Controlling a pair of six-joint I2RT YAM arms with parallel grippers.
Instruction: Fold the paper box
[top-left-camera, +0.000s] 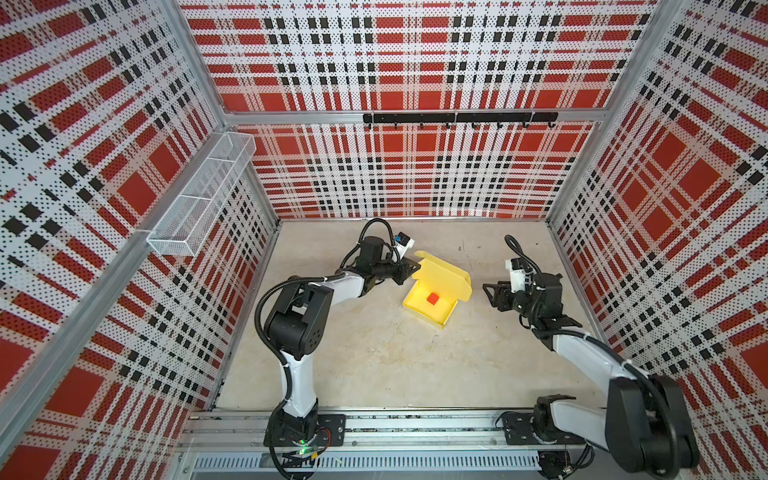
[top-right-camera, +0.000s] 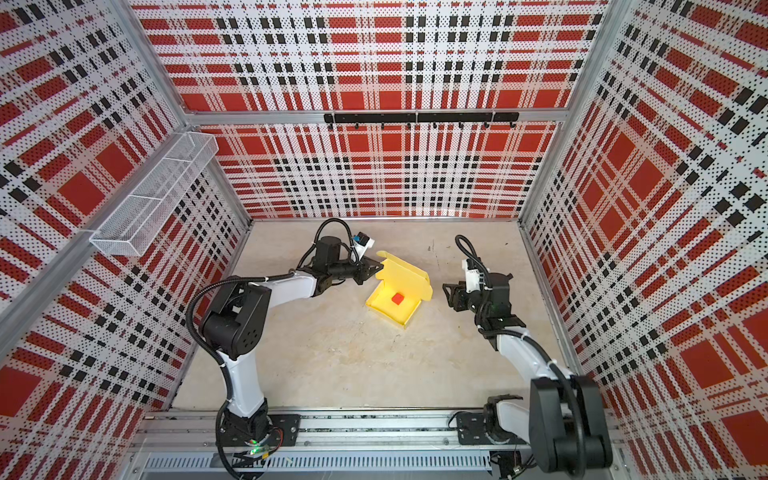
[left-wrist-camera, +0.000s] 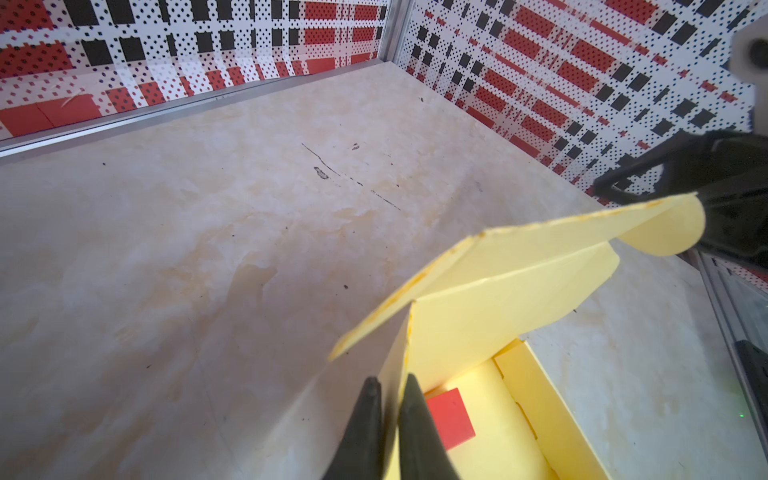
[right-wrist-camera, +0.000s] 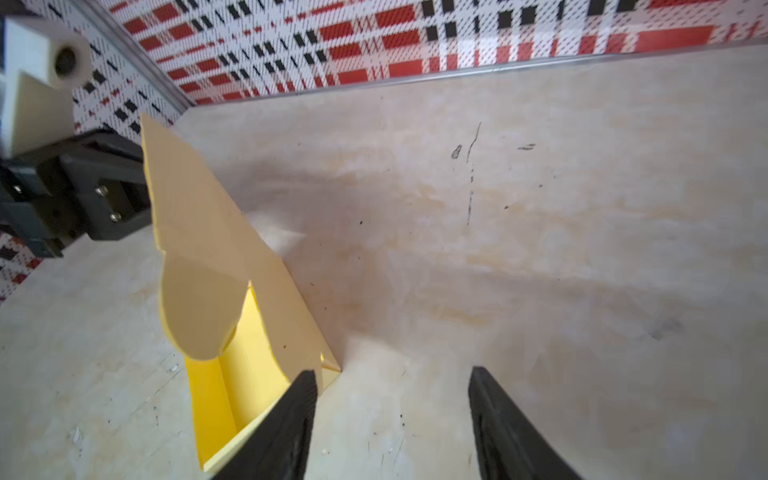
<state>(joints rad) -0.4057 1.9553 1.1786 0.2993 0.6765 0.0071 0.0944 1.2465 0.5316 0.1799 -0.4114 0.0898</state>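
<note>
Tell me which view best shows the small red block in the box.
Both top views: the small red block lies whole inside the pale yellow card box, clear of its walls. Left wrist: partly behind a gripper finger. Right wrist: hidden by the box's flap.

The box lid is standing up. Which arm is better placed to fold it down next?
Right, probably. The left claw is shut on the edge of the box, steadying it, so it is busy. The right claw is open and free, beside the raised lid and its rounded flap.
</note>
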